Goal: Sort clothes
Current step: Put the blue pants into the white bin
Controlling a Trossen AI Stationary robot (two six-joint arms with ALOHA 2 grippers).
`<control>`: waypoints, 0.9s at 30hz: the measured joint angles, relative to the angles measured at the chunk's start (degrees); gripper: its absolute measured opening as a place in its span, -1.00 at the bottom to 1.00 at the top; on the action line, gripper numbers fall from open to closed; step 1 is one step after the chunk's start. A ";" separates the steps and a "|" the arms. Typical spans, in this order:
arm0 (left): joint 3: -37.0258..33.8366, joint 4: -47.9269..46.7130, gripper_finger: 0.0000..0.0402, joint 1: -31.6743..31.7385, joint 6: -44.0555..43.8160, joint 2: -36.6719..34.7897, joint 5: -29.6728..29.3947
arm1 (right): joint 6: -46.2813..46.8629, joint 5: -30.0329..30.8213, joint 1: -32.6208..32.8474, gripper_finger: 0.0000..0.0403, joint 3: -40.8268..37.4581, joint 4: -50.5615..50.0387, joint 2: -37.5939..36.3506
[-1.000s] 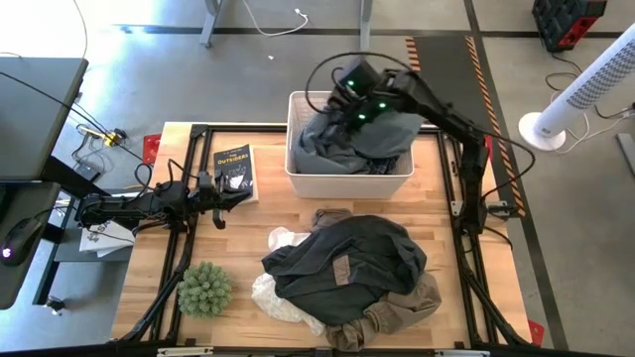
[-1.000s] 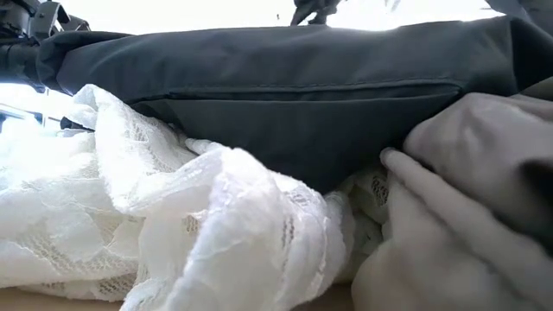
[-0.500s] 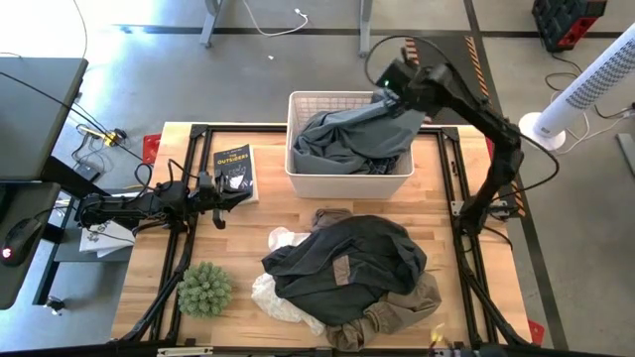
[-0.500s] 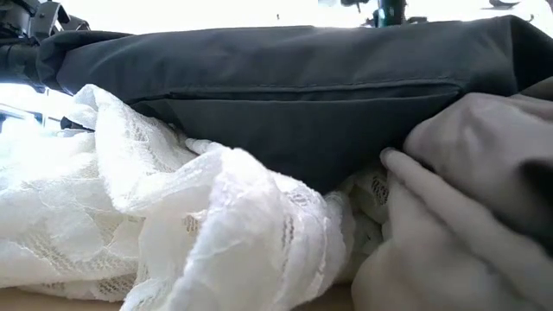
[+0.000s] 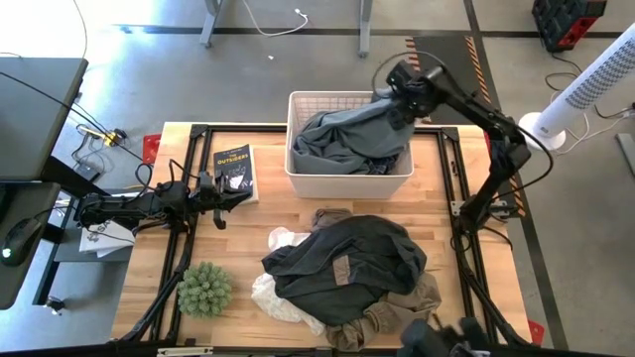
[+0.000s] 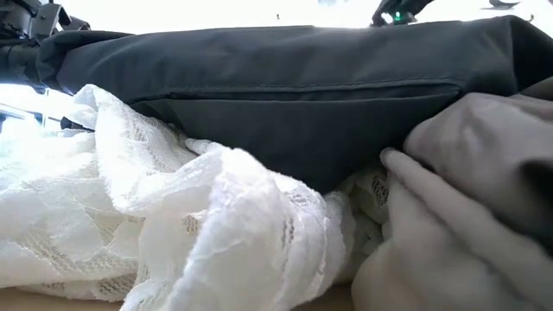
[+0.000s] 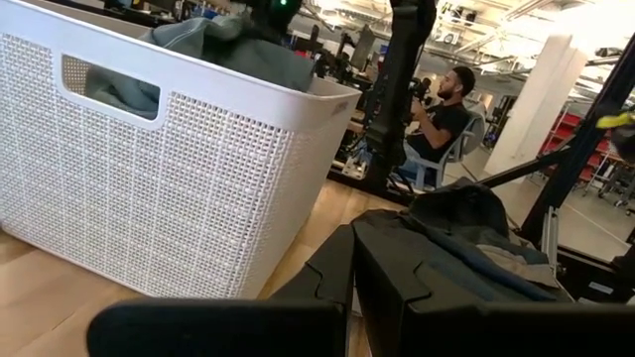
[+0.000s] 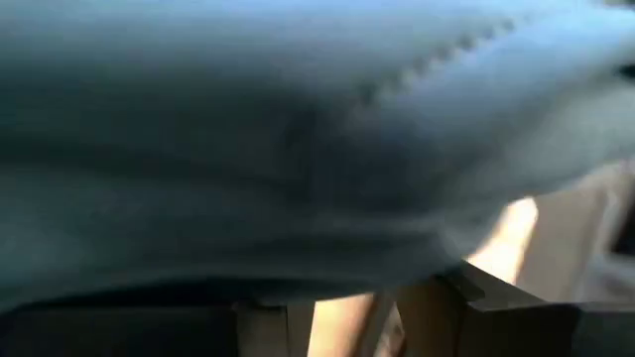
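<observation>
A white basket (image 5: 349, 181) stands at the table's far middle with a dark grey garment (image 5: 342, 139) heaped in it. My right gripper (image 5: 402, 94) is over the basket's far right corner, and the garment rises to it; grey cloth (image 8: 298, 139) fills the right wrist view. A pile lies at the near middle: a dark grey piece (image 5: 347, 253) on top, khaki trousers (image 5: 402, 302) and a white lace piece (image 5: 278, 297) under it. The plaid shirt shows a little under the garment in the basket. My left gripper (image 5: 236, 195) rests shut and empty at the table's left. My right gripper holds the dark grey garment by its far right part (image 5: 390, 109), coming from above. The gripper and the cloth hide the fingers. The cloth slopes up from the basket to the gripper, and most of it lies in the basket.
A book (image 5: 233, 167) lies left of the basket, close to my left gripper. A round green plant (image 5: 205, 288) stands at the near left. The left wrist view shows the basket's wall (image 7: 169, 178) and a seated person (image 7: 442, 99) beyond the table.
My right gripper has gone from above the basket's middle toward the table's right, to the basket's far right corner. The grey garment's upper part has been drawn along with it into a slope; the rest stays in the basket.
</observation>
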 joint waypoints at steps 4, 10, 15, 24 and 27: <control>0.00 -0.01 -0.95 -0.02 0.03 0.02 -0.03 | -1.61 -0.61 4.49 -0.42 4.70 8.08 -0.13; 0.00 0.01 -0.95 0.00 0.44 0.02 -0.39 | -4.84 -8.78 10.36 -0.42 6.50 19.85 0.04; 0.00 0.04 -0.95 -0.01 0.46 0.02 -0.42 | -4.79 -12.97 14.19 -0.42 3.55 28.55 3.66; 0.00 0.04 -0.95 -0.02 0.46 0.07 -0.42 | -6.10 -14.56 17.67 -0.42 1.37 26.82 19.74; 0.00 0.04 -0.95 -0.02 0.48 0.07 -0.42 | -6.71 -14.86 17.75 -0.42 1.45 24.11 23.02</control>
